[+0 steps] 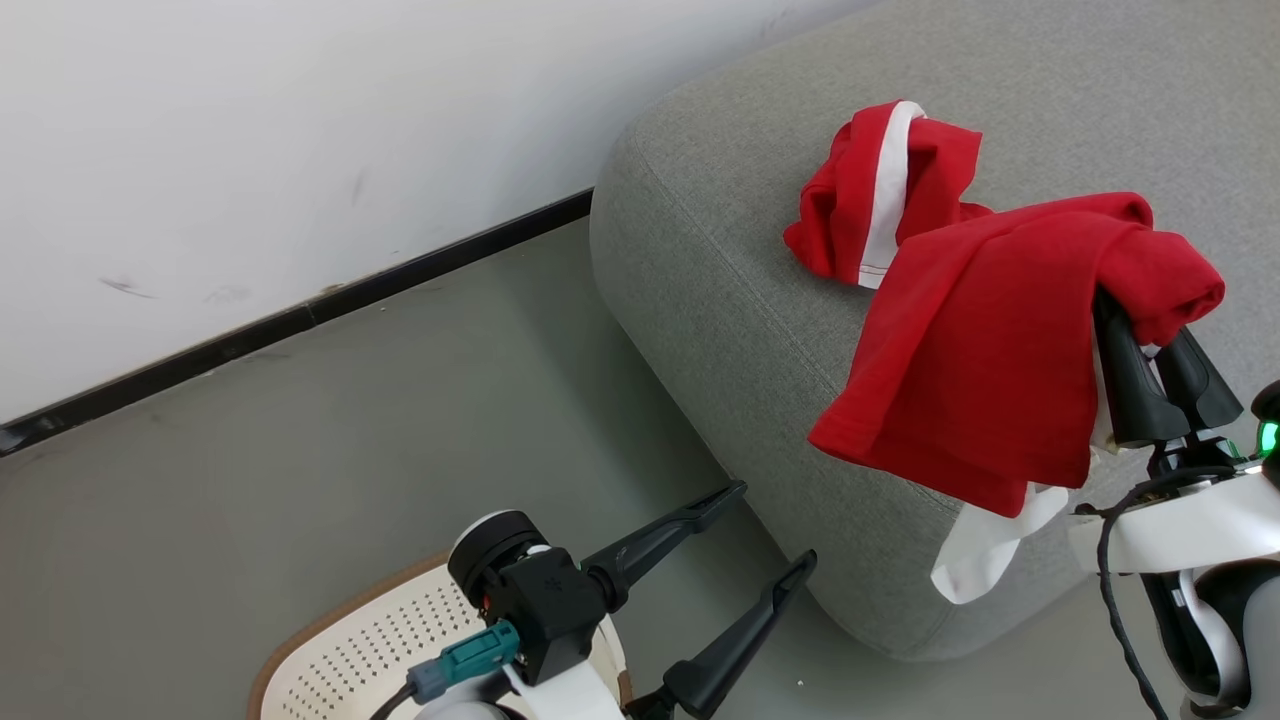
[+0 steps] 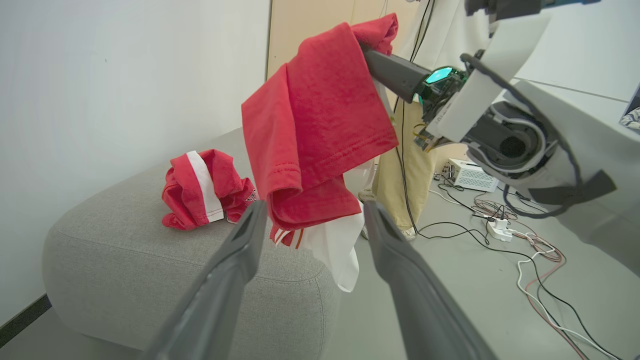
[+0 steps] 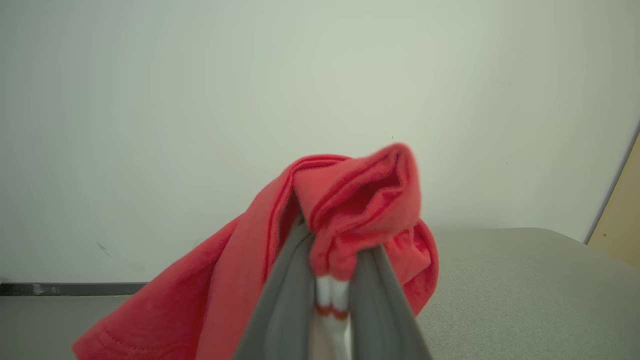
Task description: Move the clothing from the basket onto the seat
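On the seat (image 1: 720,300) lies one crumpled red garment (image 1: 860,200) with a white stripe. Just beside it the right claw (image 1: 1150,335) is clenched on the second garment (image 1: 980,350), which hangs over the seat's edge, its white part dangling lowest. The left claw (image 1: 775,522) is spread wide, holding nothing, above the floor (image 1: 400,420) between basket (image 1: 345,607) and seat.

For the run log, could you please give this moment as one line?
right gripper: shut on hanging garment | left gripper: open | crumpled garment: on seat
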Robot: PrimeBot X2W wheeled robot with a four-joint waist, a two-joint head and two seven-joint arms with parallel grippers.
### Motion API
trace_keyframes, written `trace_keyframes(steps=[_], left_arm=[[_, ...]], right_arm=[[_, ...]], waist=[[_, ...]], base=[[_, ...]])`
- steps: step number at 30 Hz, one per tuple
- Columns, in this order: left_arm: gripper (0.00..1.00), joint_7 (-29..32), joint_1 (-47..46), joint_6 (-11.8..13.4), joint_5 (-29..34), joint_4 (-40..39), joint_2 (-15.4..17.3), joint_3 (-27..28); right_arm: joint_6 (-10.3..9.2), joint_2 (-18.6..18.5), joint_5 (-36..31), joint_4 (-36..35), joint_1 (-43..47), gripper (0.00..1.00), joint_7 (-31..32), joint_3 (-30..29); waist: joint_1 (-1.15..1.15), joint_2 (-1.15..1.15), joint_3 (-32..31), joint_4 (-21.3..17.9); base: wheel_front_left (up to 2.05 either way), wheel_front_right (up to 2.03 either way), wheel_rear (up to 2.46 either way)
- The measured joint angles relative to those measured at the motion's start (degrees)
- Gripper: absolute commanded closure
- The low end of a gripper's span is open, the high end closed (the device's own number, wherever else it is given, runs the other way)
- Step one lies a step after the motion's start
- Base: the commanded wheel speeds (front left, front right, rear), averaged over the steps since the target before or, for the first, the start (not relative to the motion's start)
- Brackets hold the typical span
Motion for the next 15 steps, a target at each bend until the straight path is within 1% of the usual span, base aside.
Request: trace_keyframes(steps=[15], left_arm=[[0.00, -0.5, 0.0, 0.0, 0.0, 0.1, 0.0, -0.9]], right_arm=[[0.00, 0.0, -0.1, 0.0, 0.0, 1.00, 0.0, 0.1]], waist=[[0.00, 0.00, -0.3, -1.5]], base=[[0.00, 0.00, 0.00]])
